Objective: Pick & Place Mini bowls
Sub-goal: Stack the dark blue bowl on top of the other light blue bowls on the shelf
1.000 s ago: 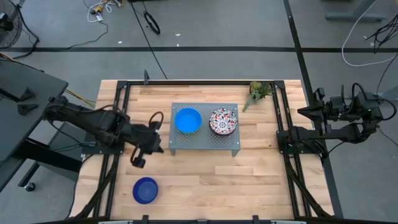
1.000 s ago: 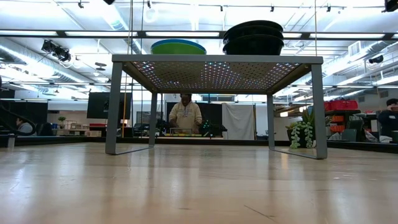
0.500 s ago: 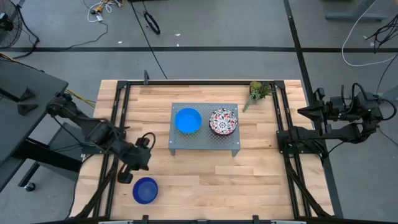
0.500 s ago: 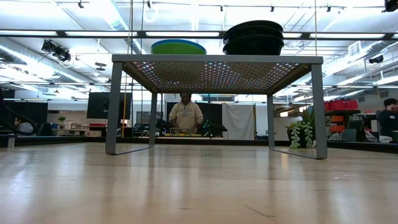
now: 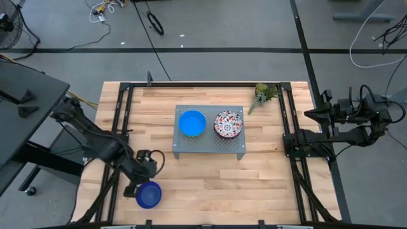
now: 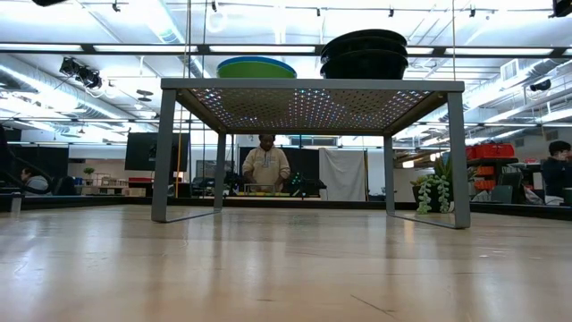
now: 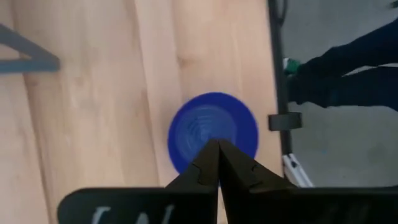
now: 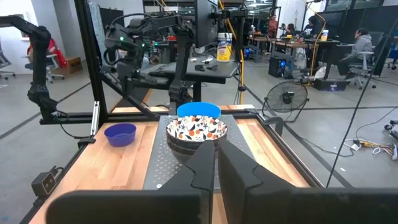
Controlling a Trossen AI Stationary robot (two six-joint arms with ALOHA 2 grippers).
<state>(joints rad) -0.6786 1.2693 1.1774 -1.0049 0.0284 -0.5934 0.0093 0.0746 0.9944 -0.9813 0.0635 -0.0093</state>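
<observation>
Dark blue bowl [image 5: 148, 194] near table's front-left edge; left gripper [image 5: 131, 189] fingers clenched beside it

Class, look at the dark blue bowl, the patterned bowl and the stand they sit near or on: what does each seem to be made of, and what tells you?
Dark blue bowl: probably plastic, one even colour with a soft sheen. Patterned bowl: glossy white with red-and-blue flowers, perhaps ceramic or melamine; the look leaves it open. Stand: grey metal, matte, with rows of punched holes and thin legs.
</observation>
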